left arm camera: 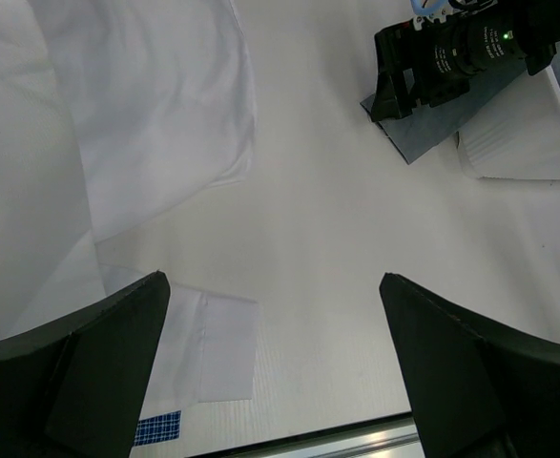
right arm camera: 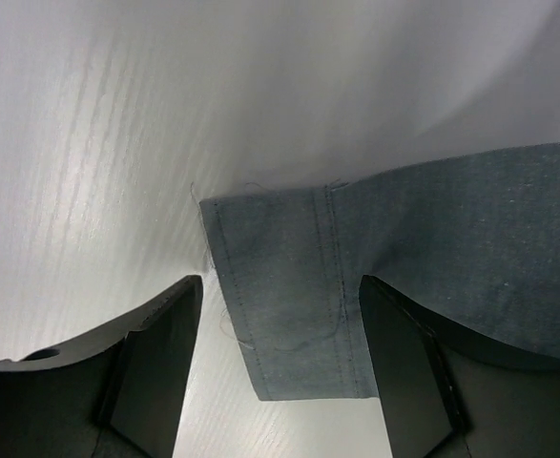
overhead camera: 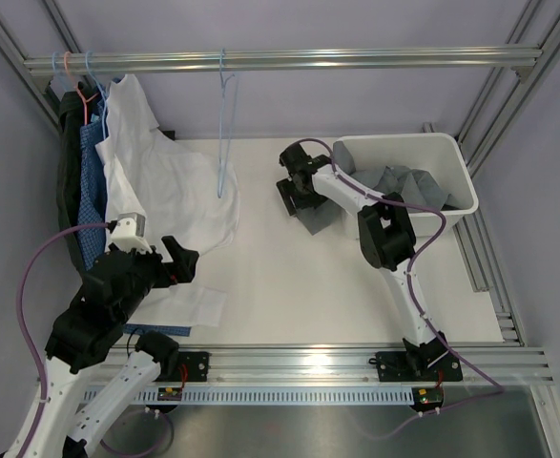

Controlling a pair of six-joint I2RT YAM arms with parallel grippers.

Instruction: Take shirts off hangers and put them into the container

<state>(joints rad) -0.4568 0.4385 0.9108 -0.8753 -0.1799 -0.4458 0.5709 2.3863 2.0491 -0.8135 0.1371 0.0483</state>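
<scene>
- The right gripper (right arm camera: 278, 377) is found with its jaws well apart over a hemmed end of the grey shirt (right arm camera: 432, 239). The cloth lies flat on the table (right arm camera: 89, 143) between the fingers and is not clamped.
- The bulk of that shirt is lodged in the container (overhead camera: 394, 140), and the hemmed end trails out onto the table beside it.
- The left gripper (left arm camera: 275, 372) is held fully open and empty, near the white shirt (overhead camera: 165, 186) hung from the rail (overhead camera: 356, 59).
- One light blue hanger (overhead camera: 224, 124) is noted bare on the rail.
- The step judged in hand is stowing the grey shirt. A pinch on the trailing end and a lift over the rim are called for next.
</scene>
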